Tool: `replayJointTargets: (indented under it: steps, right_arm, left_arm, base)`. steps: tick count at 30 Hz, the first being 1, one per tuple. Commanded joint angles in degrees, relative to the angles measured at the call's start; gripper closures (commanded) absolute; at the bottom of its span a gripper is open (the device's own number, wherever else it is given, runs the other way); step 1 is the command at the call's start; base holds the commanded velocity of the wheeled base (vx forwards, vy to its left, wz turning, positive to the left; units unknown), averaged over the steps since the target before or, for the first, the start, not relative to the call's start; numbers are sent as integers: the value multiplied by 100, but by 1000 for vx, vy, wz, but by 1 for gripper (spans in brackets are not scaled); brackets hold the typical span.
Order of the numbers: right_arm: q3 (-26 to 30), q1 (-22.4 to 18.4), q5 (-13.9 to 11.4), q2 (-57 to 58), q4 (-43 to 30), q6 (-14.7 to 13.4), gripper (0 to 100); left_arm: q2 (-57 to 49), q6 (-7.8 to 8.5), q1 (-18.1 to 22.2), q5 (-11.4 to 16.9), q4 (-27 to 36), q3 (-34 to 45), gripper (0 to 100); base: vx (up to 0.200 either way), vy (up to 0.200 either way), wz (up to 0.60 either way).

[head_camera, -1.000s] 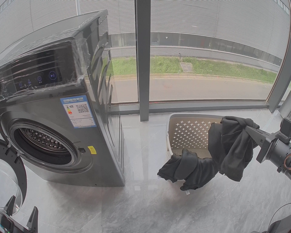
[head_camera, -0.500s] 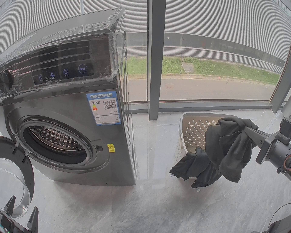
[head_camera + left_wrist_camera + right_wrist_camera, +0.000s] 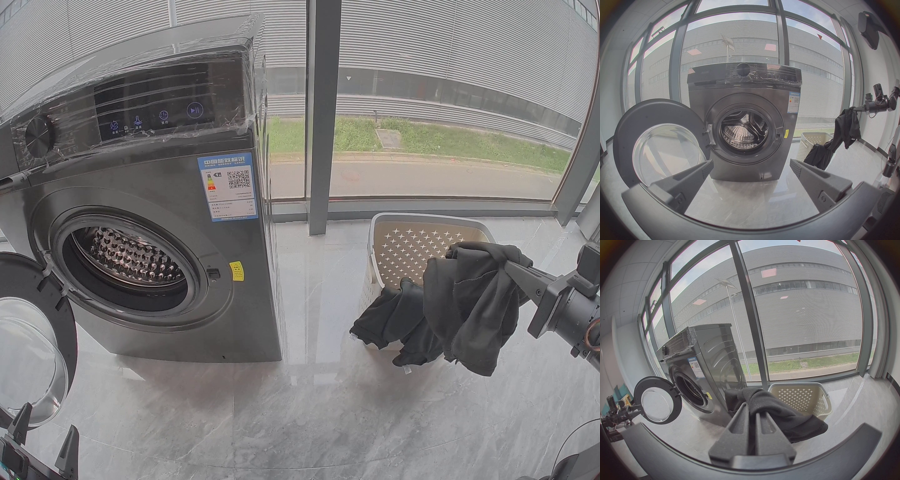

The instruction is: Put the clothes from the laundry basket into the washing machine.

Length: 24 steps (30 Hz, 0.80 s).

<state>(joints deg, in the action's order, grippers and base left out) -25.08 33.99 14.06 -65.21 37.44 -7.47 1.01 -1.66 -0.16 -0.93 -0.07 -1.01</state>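
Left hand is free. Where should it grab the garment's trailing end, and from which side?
Probably best: grip the thick fold of the garment draped over the basket rim, coming from the washer side. It bulges outside the rim there, facing the open left hand; the right hand pinches the top.
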Motion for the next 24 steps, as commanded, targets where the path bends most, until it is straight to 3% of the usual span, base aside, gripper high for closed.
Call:
replayJointTargets:
  steps: [1, 24]
  right_arm:
    - [3, 3, 1, -10, 0, -9, 100]
    - [29, 3, -43, -18, 0, 0, 100]
  left_arm:
    - [-101, -1, -2, -4, -1, 84, 0]
    - [-101, -1, -2, -4, -1, 84, 0]
  base:
    - [0, 200, 0]
    - [0, 200, 0]
